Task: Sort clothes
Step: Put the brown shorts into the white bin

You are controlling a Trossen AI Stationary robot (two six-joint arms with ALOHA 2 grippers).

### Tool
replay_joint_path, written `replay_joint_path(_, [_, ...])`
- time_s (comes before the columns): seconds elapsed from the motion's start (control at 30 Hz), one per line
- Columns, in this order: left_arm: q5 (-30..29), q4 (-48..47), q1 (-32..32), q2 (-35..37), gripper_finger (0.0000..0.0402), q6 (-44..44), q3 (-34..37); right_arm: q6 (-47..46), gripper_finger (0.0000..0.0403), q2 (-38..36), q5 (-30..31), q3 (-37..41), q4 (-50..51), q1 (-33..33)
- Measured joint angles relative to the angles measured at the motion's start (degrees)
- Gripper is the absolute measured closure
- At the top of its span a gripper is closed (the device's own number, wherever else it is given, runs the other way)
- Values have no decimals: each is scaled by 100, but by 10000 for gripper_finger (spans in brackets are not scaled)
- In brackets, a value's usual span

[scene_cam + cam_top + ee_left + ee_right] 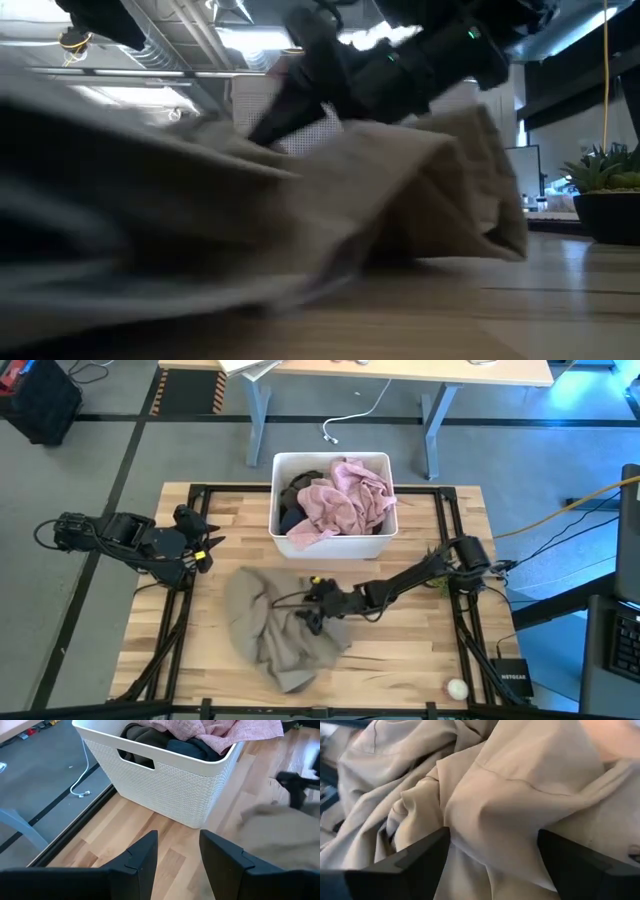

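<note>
My right tool (pixel 312 615), fingers spread wide, presses into the khaki garment (pixel 270 635) near the white bin (pixel 330 540); my left tool (pixel 205 545) waits beside it, parted.

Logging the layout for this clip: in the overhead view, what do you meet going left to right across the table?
Left claw, open over bare wood → beige garment → right claw, open on that garment → small plant at the right edge. The white bin sits farther back, mid-table.
</note>
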State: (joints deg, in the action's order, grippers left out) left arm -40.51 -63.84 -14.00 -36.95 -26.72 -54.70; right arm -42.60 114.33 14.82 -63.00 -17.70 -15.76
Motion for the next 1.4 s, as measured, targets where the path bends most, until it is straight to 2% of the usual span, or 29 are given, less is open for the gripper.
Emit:
replay_joint_path(0.13, [0, -4, 0, -1, 260, 4, 0, 385, 84, 199, -37, -590, 139, -150])
replay_joint_path(0.43, [-4, 0, 0, -2, 260, 8, 0, 1534, 84, 663, 815, -2251, 1128, -420])
replay_joint_path(0.73, [-7, 18, -2, 0, 260, 8, -2, 2403, 84, 2166, 688, -4370, 2324, -407])
replay_joint_path(0.9, [-4, -8, 0, 0, 260, -28, -2, 2625, 84, 2768, 379, -5371, 3064, -411])
replay_joint_path(1.23, [-7, -2, 0, 0, 260, -140, -2, 2727, 94, 3392, 206, -5656, 4379, -361])
replay_joint_path(1.3, [-7, 0, 0, 0, 260, -140, -2, 2727, 118, 3459, 141, -5656, 4503, -361])
replay_joint_path(1.4, [-11, 0, 0, 0, 260, -139, -2, 2792, 183, 3470, 39, -5652, 4604, -357])
